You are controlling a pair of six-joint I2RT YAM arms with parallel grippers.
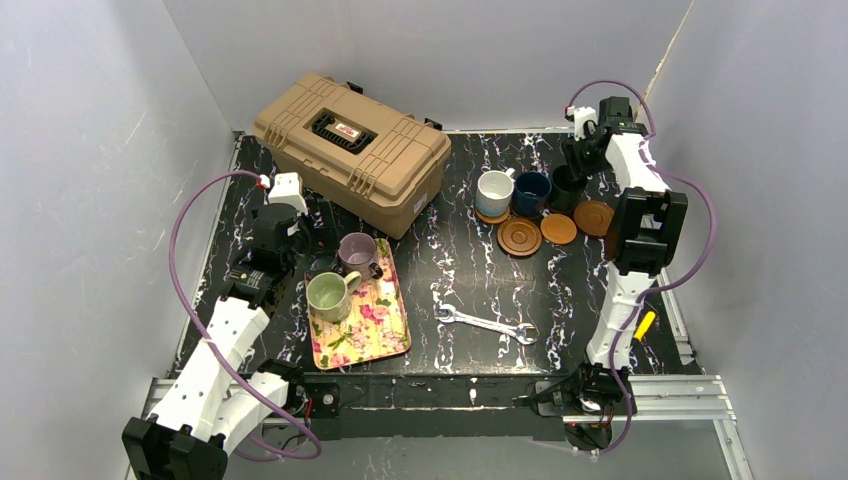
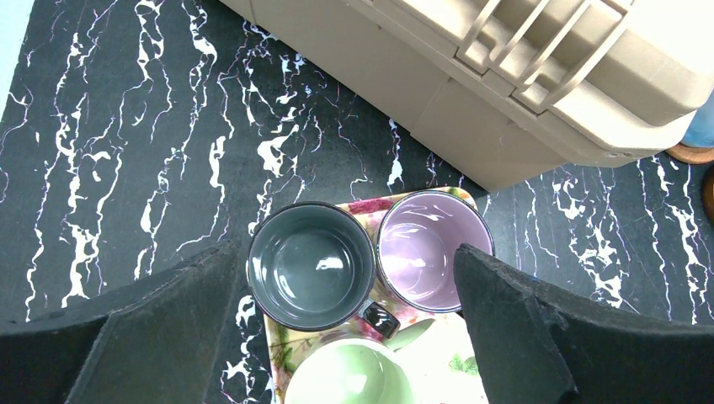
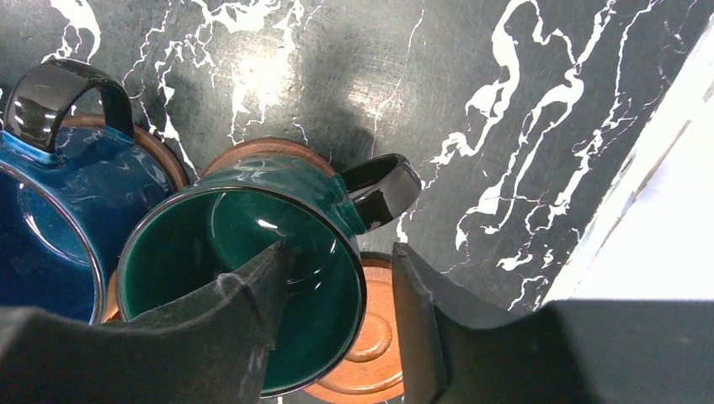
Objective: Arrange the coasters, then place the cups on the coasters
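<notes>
My right gripper [image 3: 338, 250] stands open astride the rim of the dark green cup [image 3: 244, 278], one finger inside and one outside. That cup sits on a coaster [image 3: 265, 151] beside the navy cup [image 3: 42, 219]. The white cup [image 1: 494, 192] rests on a coaster too. Three bare coasters [image 1: 520, 237] [image 1: 558, 229] [image 1: 594, 217] lie in front of them. My left gripper [image 2: 345, 250] hangs open above the teal cup [image 2: 311, 265], mauve cup [image 2: 434, 259] and yellow-green cup [image 2: 354, 379] on the floral tray [image 1: 385, 335].
A tan toolbox [image 1: 350, 145] fills the back left, close behind the tray. A wrench [image 1: 485, 324] lies mid-table near the front. A small yellow item [image 1: 645, 322] sits by the right arm. Grey walls close in on three sides.
</notes>
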